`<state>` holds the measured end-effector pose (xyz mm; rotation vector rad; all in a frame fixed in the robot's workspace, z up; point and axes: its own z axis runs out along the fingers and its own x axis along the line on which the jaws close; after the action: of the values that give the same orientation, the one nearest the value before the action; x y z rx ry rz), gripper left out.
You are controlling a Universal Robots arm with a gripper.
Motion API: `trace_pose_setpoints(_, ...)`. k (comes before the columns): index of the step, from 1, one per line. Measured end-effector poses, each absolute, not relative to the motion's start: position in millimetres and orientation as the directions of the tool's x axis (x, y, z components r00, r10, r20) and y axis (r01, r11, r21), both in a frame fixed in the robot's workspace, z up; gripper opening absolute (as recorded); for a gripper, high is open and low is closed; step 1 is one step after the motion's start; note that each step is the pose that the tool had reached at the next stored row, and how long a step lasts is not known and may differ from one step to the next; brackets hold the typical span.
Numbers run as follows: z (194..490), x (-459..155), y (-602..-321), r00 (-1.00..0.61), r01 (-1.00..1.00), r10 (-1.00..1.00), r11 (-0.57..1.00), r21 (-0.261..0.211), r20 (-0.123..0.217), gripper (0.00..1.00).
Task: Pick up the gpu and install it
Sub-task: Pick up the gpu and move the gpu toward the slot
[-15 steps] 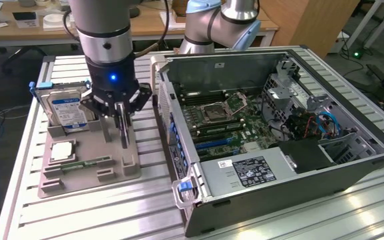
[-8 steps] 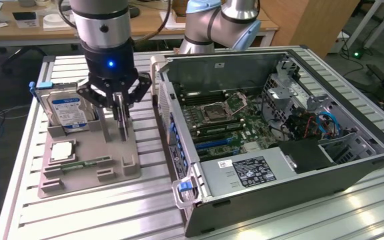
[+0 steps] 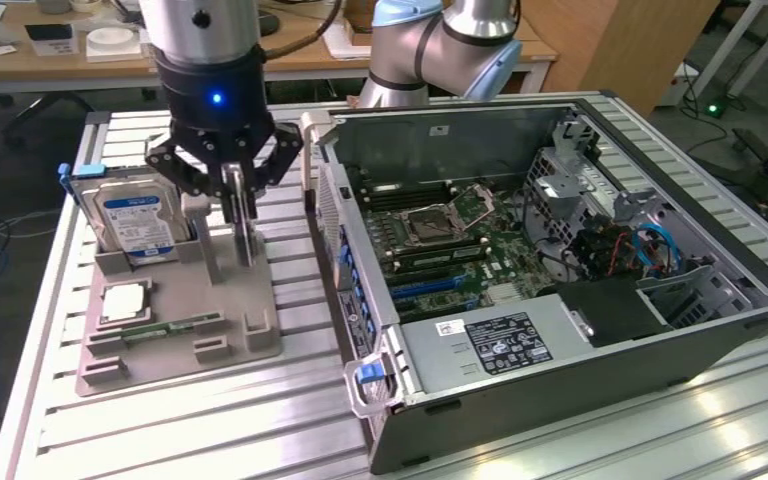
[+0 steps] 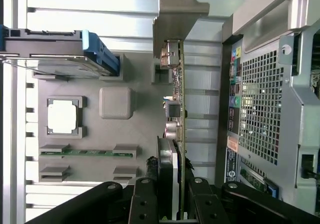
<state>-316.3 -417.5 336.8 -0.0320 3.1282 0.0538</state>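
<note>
**A:** Exterior view first. Where was the gpu [image 3: 244,235]?
**B:** In the hand [image 3: 240,190], which was clamped on its top edge. The card hung on edge straight below, long axis level and running out sideways from the hand. Its lower edge was down at the grey fixture [image 3: 211,295] on the bench [image 3: 157,420]. Couldn't tell if it touched the slot or had cleared it.
**A:** And the target?
**B:** The open computer case [image 3: 558,250] lay just beside the fixture, on the exterior view's right of the card. The hard drive [image 3: 137,225] stood on the exterior view's left, near but apart.
**A:** Did the wrist view agree?
**B:** Yes. The gpu [image 4: 178,109] was seen edge-on, running straight away from the hand [image 4: 172,204], with fingers [image 4: 144,199] pressed on both faces. What looked like the silver bracket [image 4: 177,9] was at the far end. The case's perforated wall [image 4: 260,104] ran parallel on one side. The cpu [image 4: 62,116] and memory stick [image 4: 85,153] sat in the fixture on the other.
**A:** What mattered?
**B:** My read: the card was edge-down, and the case was sideways of it.
</note>
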Motion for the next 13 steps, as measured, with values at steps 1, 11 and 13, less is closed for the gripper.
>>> trace_pose_setpoints(1, 340.1, -316.4, -417.5, -1.000, -0.021, -0.020, 0.999, 0.034, -0.013, 0.28)
trace_pose_setpoints(11, 373.7, -316.3, -417.5, -1.000, -0.021, -0.020, 0.999, 0.038, -0.013, 0.28)
trace_pose_setpoints(13, 380.4, -316.3, -417.5, -1.000, -0.021, -0.020, 0.999, 0.039, -0.013, 0.28)
